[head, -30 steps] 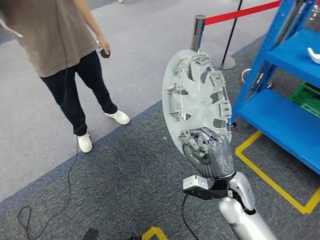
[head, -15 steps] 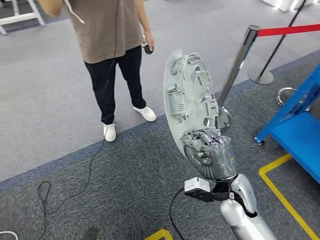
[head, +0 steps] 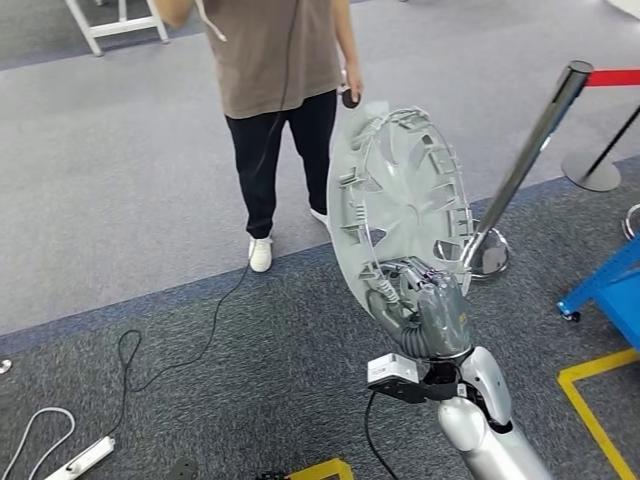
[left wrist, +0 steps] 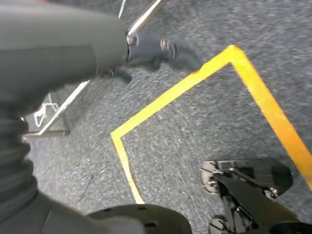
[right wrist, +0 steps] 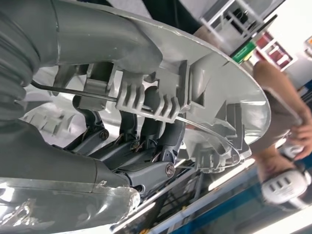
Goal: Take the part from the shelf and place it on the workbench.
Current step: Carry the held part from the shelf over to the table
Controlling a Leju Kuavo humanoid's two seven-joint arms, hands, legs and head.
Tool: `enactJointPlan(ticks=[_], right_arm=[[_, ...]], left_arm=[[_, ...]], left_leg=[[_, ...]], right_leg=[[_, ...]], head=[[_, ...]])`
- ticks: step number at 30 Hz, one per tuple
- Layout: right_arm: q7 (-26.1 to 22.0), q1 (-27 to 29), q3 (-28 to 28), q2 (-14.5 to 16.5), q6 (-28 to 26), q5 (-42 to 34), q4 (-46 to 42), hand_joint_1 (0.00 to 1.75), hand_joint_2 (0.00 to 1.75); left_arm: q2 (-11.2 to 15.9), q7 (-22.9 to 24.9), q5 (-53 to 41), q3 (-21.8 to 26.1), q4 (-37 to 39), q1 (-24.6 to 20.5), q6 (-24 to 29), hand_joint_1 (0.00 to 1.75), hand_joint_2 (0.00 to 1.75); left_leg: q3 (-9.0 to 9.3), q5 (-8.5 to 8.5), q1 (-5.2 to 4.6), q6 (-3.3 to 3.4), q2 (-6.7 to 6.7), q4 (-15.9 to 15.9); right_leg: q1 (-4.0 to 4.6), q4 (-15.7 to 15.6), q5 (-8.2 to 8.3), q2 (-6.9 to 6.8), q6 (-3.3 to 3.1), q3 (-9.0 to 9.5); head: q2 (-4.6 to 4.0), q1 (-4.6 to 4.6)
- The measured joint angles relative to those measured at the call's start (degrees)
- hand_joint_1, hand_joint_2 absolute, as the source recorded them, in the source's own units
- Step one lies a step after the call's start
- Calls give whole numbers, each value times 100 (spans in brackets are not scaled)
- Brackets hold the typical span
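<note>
The part is a round grey plastic wheel cover, held upright on edge with its ribbed inner side facing me. My right hand grips its lower rim, right of centre in the head view. In the right wrist view the dark fingers curl around the rim clips of the wheel cover. My left hand hangs over the carpet with its dark fingers stretched out and nothing in them.
A person stands close ahead holding a small black controller. A chrome stanchion with a red rope leans at right. A blue shelf corner, yellow floor tape, a black cable and a power strip are nearby.
The whole view has swung left: the blue shelf has slid almost out at the right and the person now stands ahead. My right hand still holds the wheel cover the same way.
</note>
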Motion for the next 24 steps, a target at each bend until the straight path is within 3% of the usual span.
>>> enactJointPlan(ticks=[2,4,6,8,10,12,13,14,15,16,18,19,21,22,24], right_arm=[[5,1,-2,-1,-1,4,-11,175,175],[8,6,-1,-1,-3,17,-24,175,175],[8,14,3,-1,-7,38,-31,175,175],[8,20,5,-1,-11,54,-44,175,175],[8,42,5,-3,-16,61,-56,175,175],[7,81,5,-6,-18,62,-57,175,175],[7,96,5,-8,-18,62,-57,175,175],[8,106,4,-9,-18,62,-57,175,175],[10,109,2,-10,-18,62,-58,175,175],[13,110,1,-11,-18,62,-58,175,175],[15,118,-1,-11,-20,63,-58,175,175],[14,122,1,-12,-23,64,-57,175,175],[12,123,2,-13,-30,65,-59,175,175],[11,120,2,-14,-31,66,-63,175,175],[13,118,2,-14,-32,64,-72,175,175]], left_arm=[[1,7,0,-1,0,-6,-2,0,175],[-6,7,0,-2,0,-22,-2,0,175],[-8,8,0,-2,0,-21,-3,0,175],[-3,14,2,-2,0,-11,-3,0,175],[-2,20,3,-2,0,-16,-4,0,175],[-5,22,2,-2,0,-24,-6,0,175],[-5,22,2,-2,0,-20,-7,0,175],[-4,22,2,-2,0,-14,-7,0,175],[-3,22,2,-2,0,-9,-7,0,175],[-3,22,2,-2,0,-5,-7,0,175],[-2,22,2,-2,0,-12,-7,0,175],[-1,22,1,-2,0,-10,-7,0,175],[-1,22,1,-2,0,11,-7,0,175],[-1,22,1,-2,0,27,-7,0,175],[-3,22,2,-2,0,30,-7,0,175]], left_leg=[[415,277,-23,33,264,-755],[599,333,-60,113,409,-1123],[593,332,-71,206,276,-1150],[605,343,-52,280,143,-1168],[615,350,-34,336,9,-1176],[615,349,-35,359,-149,-1175],[617,348,-35,361,-232,-1174],[621,349,-34,359,-310,-1174],[629,350,-29,350,-395,-1172],[636,349,-24,333,-474,-1169],[613,357,-22,271,-622,-1147],[587,371,-16,231,-685,-1144],[546,410,12,151,-797,-1164],[531,401,15,120,-770,-1158],[402,229,-5,75,-497,-906]], right_leg=[[25,8,-33,-112,45,24],[64,7,-65,-214,98,47],[64,-13,-89,-307,159,82],[33,128,-214,-143,221,46],[15,749,-546,174,247,-235],[16,1506,-832,296,250,-625],[16,1660,-828,306,248,-732],[14,1625,-733,310,242,-750],[5,1336,-526,337,235,-643],[-17,925,-303,438,237,-471],[-71,226,-32,718,236,-156],[-80,92,-10,813,224,-97],[-61,69,-8,760,155,-84],[-54,55,4,694,114,-74],[-52,16,24,546,35,-46]], head=[[0,-1],[0,11],[0,21],[0,33],[0,52],[0,59],[0,60],[0,60],[0,61],[0,62],[0,58],[0,56],[0,53],[0,50],[0,12]])
